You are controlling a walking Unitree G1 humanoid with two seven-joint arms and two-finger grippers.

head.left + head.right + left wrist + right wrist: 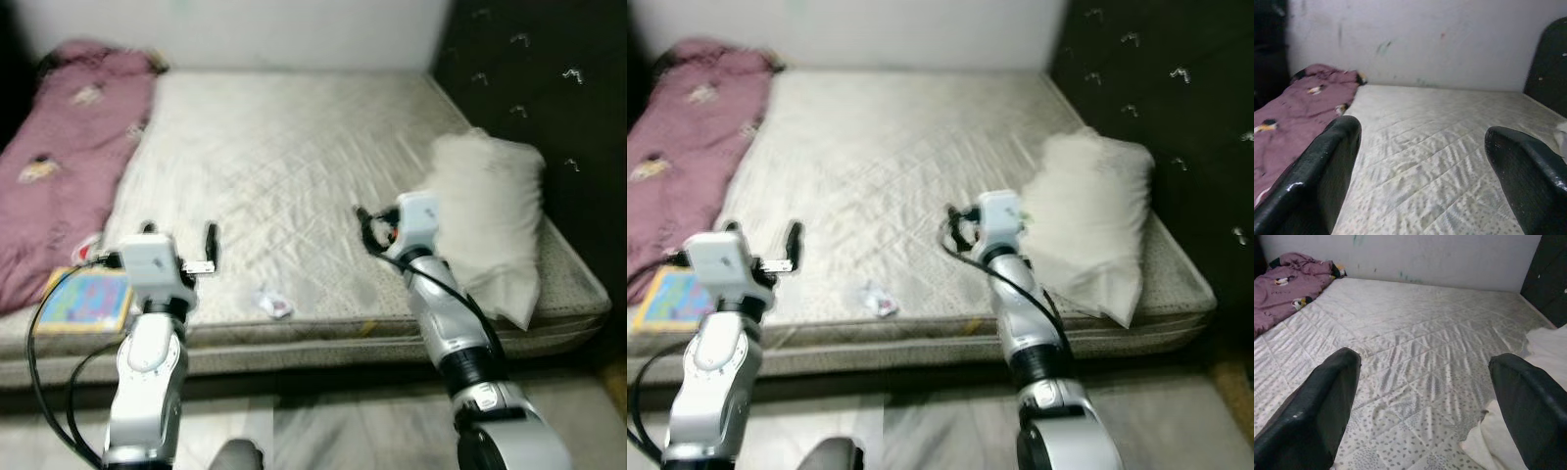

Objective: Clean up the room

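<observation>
Left gripper (pixel 179 248) and right gripper (pixel 370 229), both spread wide and empty, flank a small wrapper (pixel 271 304) on the mattress (pixel 294 157), probably light, crinkly, best pinched at its edge.

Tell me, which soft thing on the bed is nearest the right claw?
The white fluffy pillow, right beside the right claw; the maroon patterned blanket lies across the bed.

Quilted off-white mattress (pixel 284 166) against a plain white wall (pixel 1440 44) — dark tufted headboard (pixel 529 78) along the right edge. Pale tiled floor (pixel 323 426) below the near edge.
</observation>
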